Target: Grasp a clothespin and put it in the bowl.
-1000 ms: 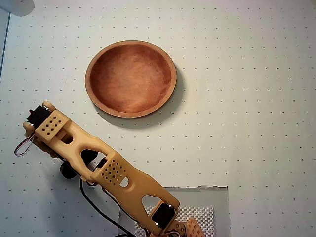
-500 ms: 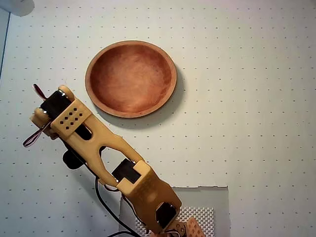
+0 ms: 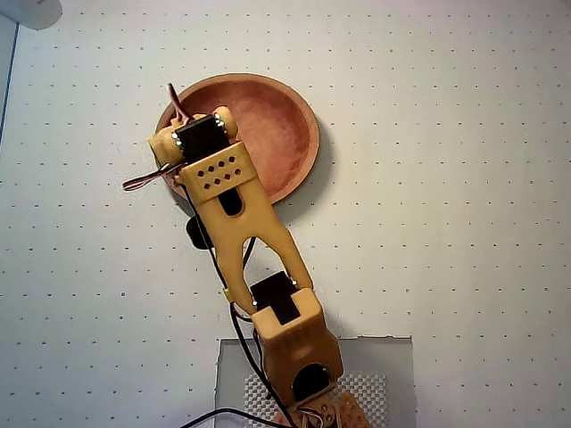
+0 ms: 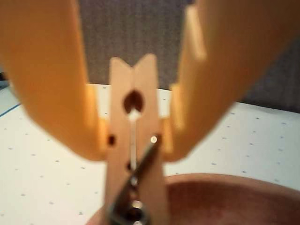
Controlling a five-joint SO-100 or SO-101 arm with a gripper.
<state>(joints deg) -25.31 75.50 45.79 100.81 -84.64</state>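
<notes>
In the wrist view my gripper (image 4: 136, 136) is shut on a light-wood clothespin (image 4: 133, 117) that stands upright between the two yellow fingers, its metal spring low in the picture. Below it curves the reddish-brown bowl (image 4: 225, 197). In the overhead view the bowl (image 3: 277, 116) lies at upper middle, and the yellow arm (image 3: 241, 223) reaches up from the bottom with its wrist over the bowl's left part. There the arm hides the gripper and the clothespin.
A dotted white mat (image 3: 446, 223) covers the table. A grey plate with the arm's base (image 3: 312, 383) sits at the bottom edge. A dark cable (image 3: 192, 223) runs along the arm's left side. A white object (image 3: 31, 11) sits in the top left corner.
The arm has swung from the lower left of the overhead view up and to the right, so that its wrist now stands over the bowl's left part.
</notes>
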